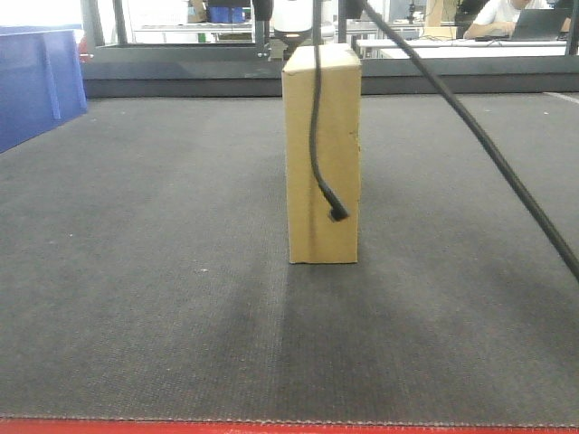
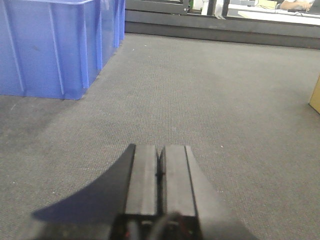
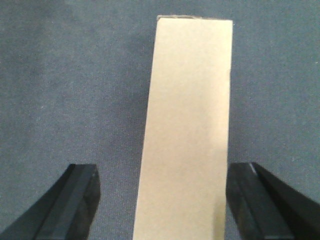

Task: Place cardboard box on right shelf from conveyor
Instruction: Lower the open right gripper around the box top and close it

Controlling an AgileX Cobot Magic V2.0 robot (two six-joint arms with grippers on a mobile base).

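Observation:
The tan cardboard box [image 1: 323,154] stands upright in the middle of the dark grey conveyor [image 1: 145,271]. In the right wrist view I look down on the box's top face [image 3: 187,125]. My right gripper [image 3: 162,172] is open, one dark finger [image 3: 75,200] to the left of the box and one to its right, the left with a clear gap to the cardboard. My left gripper [image 2: 160,150] is shut with nothing in it, low over the belt and well left of the box, whose corner [image 2: 316,97] shows at the frame's right edge. The right shelf is out of view.
A blue plastic bin [image 2: 55,45] stands on the belt at the left [image 1: 36,81]. A black cable [image 1: 317,136] hangs in front of the box, and a second one [image 1: 488,145] slants down to the right. A red strip [image 1: 289,427] runs along the belt's near edge.

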